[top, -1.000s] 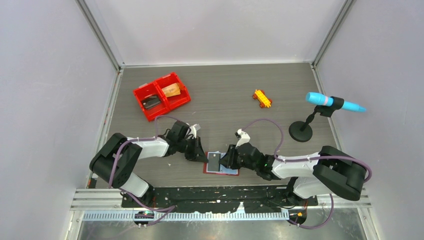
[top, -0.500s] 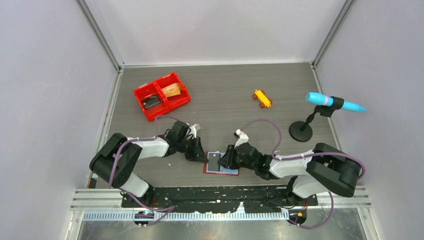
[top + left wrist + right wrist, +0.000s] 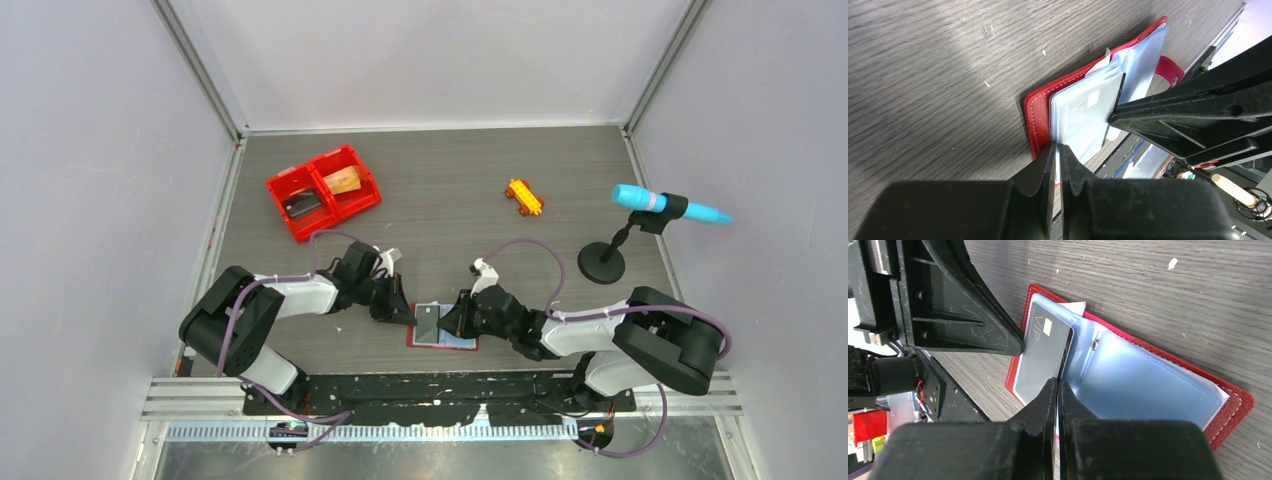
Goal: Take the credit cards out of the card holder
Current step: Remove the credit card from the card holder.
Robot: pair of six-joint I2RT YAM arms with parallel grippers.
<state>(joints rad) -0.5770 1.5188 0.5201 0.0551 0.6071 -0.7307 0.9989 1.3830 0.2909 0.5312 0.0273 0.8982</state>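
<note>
I have the card holder (image 3: pixel 441 327) lying open on the surface (image 3: pixel 450 180) at the near edge, between the two arms, its pale blue lining facing up. A grey card marked VIP (image 3: pixel 1043 352) sits over the left half, partly drawn from its sleeve.

The right end effector (image 3: pixel 1057 385) is pinched closed on that card's edge. The left end effector (image 3: pixel 1056 147) is closed at the holder's left edge, on the sleeve or cover; I cannot tell which.

Risks as I judge them:
- If the left grip is on the sleeve only, the holder may lift or drag with the card as the right arm pulls.
- The right pinch sits on a thin edge, so the card could slip free and drop back.
- The two sets of fingers are only about a card's width apart, so a small misalignment could make them collide.

Containers: the red bin (image 3: pixel 323 191) stands well apart at the far left, with a dark object in one compartment and a tan one in the other. I cannot see further cards in the holder.
</note>
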